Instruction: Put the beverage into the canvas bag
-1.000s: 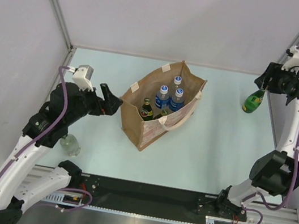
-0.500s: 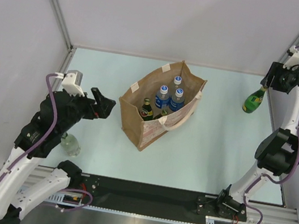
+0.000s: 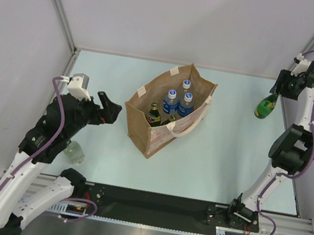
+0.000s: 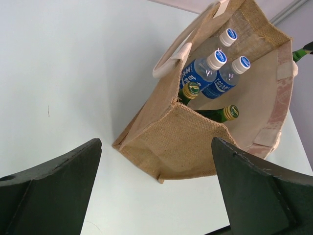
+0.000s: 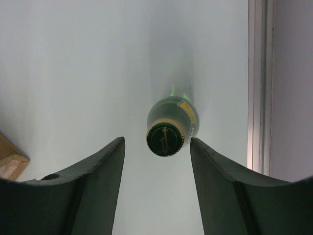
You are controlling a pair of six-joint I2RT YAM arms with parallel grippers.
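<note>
The tan canvas bag [image 3: 152,136] with cream handles stands open mid-table; it also shows in the left wrist view [image 4: 190,142]. Inside are three blue-capped bottles [image 3: 172,101] and two green gold-capped bottles [image 3: 154,115]. A green bottle [image 3: 265,106] stands upright at the far right, by the side rail. My right gripper [image 3: 280,88] is open just above it; in the right wrist view [image 5: 157,141] the gold-rimmed cap [image 5: 165,139] sits between the fingers, untouched. My left gripper [image 3: 111,107] is open and empty, left of the bag [image 4: 156,147].
A clear bottle [image 3: 73,153] stands at the near left, partly under my left arm. The metal side rail [image 5: 258,83] runs right beside the green bottle. Grey walls close in the back and both sides.
My right wrist has come down over the green bottle. My left gripper has drawn back a little to the left, away from the bag.
</note>
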